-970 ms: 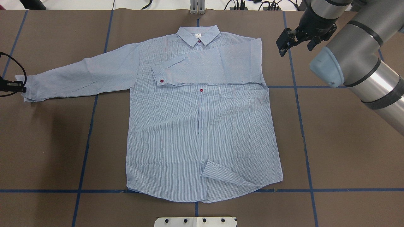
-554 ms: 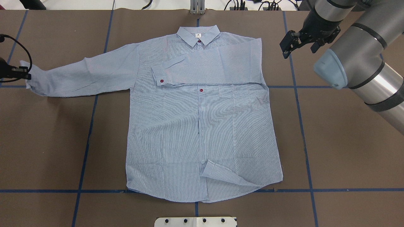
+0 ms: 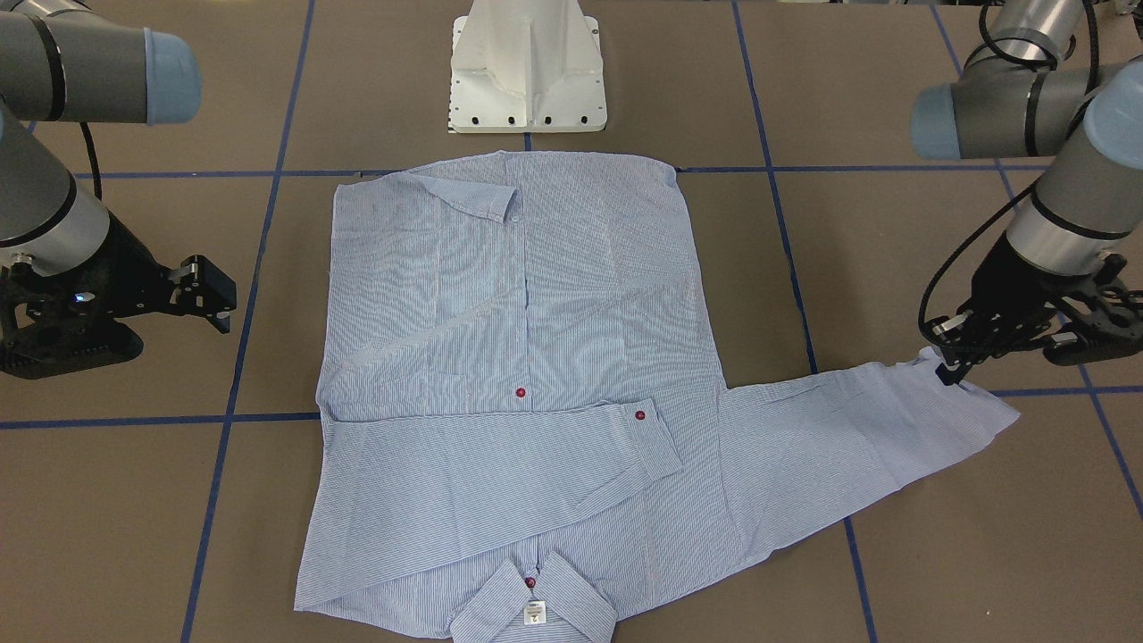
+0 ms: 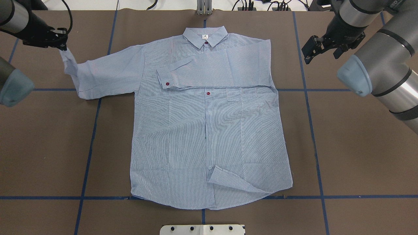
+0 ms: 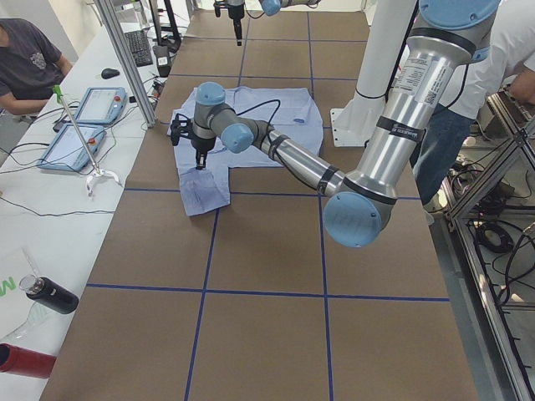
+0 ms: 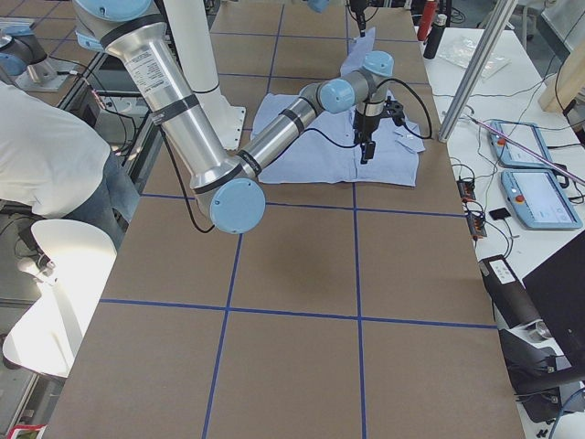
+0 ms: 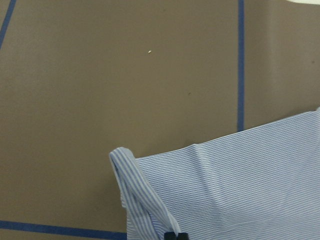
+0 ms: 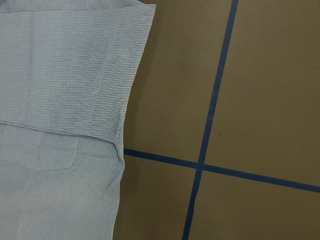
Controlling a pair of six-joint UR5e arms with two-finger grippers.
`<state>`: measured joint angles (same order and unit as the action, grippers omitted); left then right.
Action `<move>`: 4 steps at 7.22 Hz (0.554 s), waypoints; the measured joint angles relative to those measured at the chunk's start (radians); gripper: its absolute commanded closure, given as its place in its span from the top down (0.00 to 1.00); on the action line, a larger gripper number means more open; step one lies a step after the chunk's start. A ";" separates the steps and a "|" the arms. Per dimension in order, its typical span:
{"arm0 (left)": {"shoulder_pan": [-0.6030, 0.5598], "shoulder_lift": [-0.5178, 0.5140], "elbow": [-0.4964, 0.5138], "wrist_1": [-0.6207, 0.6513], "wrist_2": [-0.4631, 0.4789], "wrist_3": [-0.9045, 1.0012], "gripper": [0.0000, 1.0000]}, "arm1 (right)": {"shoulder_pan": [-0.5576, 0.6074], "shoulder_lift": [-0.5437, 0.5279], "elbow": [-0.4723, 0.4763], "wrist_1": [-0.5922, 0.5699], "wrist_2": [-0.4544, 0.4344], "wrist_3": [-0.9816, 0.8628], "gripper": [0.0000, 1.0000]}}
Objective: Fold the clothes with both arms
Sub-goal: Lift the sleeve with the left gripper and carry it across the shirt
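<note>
One sleeve (image 4: 107,73) has moved: the left gripper (image 4: 62,45), pinched on the cuff (image 4: 68,62), has carried it from mid-left to the overhead view's upper left, apparently starting the second sleeve fold. At upper right the right gripper (image 4: 321,52) hangs spread and empty. The shirt (image 4: 209,137) lies flat at centre frame. Its neck label (image 3: 533,612) is unreadable.

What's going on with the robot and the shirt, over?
Left gripper shut on sleeve cuff, lifted. Right gripper open, empty, beside shirt. Other sleeve folded across chest. Hem corner flipped up.
</note>
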<state>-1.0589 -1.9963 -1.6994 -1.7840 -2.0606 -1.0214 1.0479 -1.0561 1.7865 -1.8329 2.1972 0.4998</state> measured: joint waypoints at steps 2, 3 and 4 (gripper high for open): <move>0.105 -0.132 0.011 0.015 -0.007 -0.196 0.00 | 0.007 -0.033 0.023 0.002 -0.001 -0.001 1.00; 0.147 -0.190 0.018 0.016 -0.022 -0.272 0.00 | 0.007 -0.047 0.031 0.001 -0.004 -0.001 1.00; 0.180 -0.245 0.031 0.016 -0.036 -0.342 0.00 | 0.008 -0.055 0.035 0.001 -0.004 -0.001 1.00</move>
<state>-0.8785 -2.2412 -1.6685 -1.7679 -2.0966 -1.3632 1.0558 -1.1114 1.8216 -1.8320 2.1932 0.4986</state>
